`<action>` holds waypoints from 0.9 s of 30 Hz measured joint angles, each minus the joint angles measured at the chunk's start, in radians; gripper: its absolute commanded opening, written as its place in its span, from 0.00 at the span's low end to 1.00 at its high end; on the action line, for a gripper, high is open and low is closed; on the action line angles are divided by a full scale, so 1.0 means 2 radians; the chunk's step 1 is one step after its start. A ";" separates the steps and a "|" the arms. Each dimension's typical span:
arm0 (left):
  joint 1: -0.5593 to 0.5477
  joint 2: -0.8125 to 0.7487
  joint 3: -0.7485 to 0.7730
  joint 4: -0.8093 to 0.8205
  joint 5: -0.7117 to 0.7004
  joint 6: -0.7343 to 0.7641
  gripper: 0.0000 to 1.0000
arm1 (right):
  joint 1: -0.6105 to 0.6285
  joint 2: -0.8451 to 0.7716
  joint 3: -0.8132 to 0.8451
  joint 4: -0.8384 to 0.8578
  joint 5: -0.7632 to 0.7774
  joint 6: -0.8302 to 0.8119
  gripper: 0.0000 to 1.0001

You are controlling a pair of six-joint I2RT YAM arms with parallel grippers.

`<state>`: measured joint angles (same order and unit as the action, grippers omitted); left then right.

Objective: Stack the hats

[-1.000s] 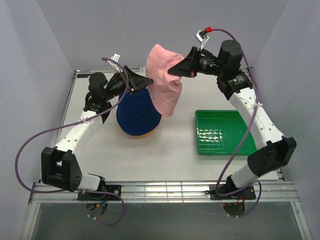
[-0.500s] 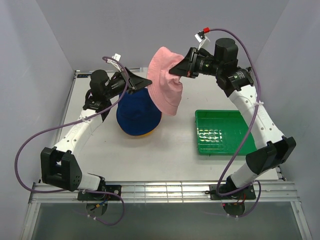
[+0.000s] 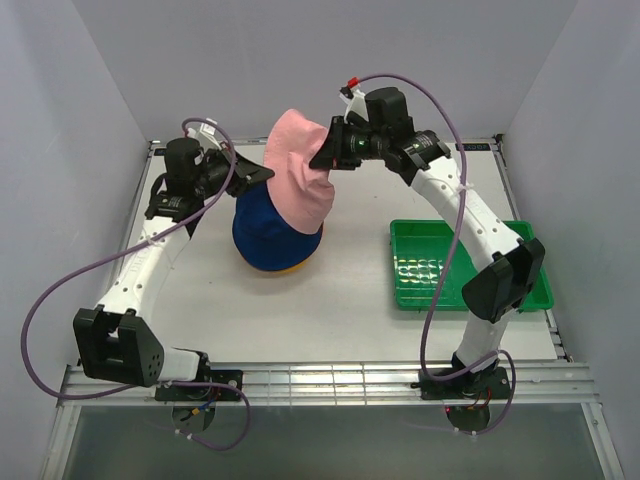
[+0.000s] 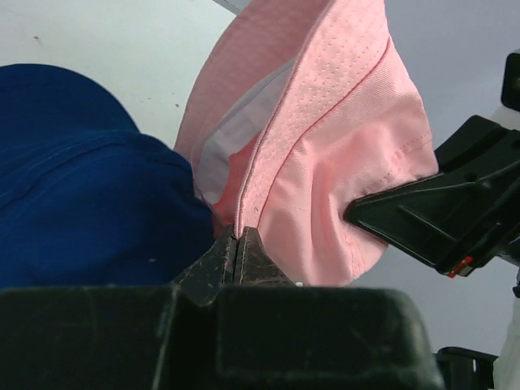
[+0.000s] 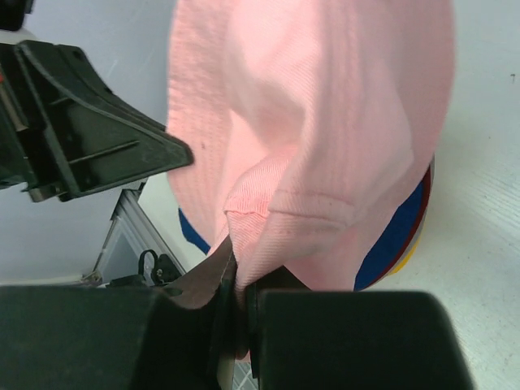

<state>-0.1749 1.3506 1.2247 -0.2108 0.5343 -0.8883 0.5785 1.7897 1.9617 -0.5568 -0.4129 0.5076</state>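
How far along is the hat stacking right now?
Done: a pile with the blue hat on top, a yellow brim and dark red brim peeking out below. In hand: the left claw and right claw both pinch the pink hat over that pile. Left: lower it on and release.

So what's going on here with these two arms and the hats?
Both arms hold the pink hat between them: the left gripper pinches its brim on one side and the right gripper pinches it on the other. The hat hangs over a pile of hats with the blue hat on top, and a dark red hat and a yellow hat peek out beneath. Neither gripper has let go. The green tray sits to the right.
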 measured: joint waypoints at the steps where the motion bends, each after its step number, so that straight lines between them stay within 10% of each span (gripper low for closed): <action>1: 0.008 -0.004 -0.001 -0.008 0.001 0.002 0.00 | 0.003 0.007 0.003 -0.003 0.004 -0.001 0.08; 27: 0.060 -0.100 -0.061 -0.053 0.059 -0.013 0.00 | 0.023 0.032 0.065 -0.028 0.021 -0.007 0.08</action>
<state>-0.0540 1.1503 1.1023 -0.3164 0.6518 -0.9142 0.6243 1.8545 2.0922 -0.6125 -0.3706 0.4934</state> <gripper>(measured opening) 0.017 0.083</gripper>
